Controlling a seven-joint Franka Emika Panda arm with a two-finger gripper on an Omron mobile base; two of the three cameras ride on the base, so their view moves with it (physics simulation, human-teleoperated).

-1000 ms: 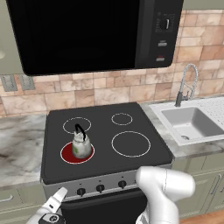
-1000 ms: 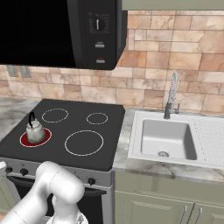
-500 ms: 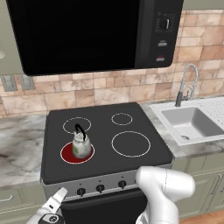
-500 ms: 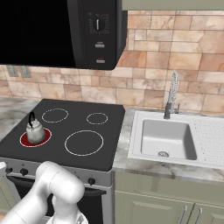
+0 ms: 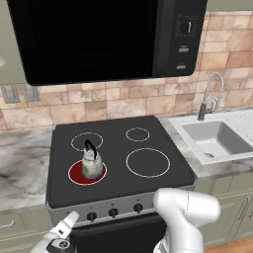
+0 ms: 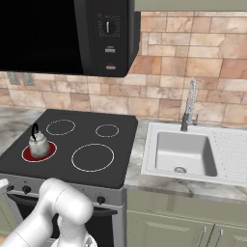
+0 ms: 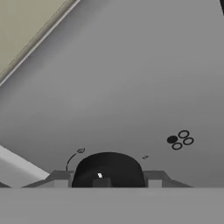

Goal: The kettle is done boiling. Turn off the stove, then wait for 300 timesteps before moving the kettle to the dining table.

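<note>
Gripper (image 7: 107,183) astride knob (image 7: 108,168) (hand-view detail)

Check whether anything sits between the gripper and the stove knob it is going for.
Nothing visible does. In the hand view the black knob lies directly between the fingertips, against the bare grey front panel of the stove. The kettle stands above on its red-glowing burner, out of the way.
</note>
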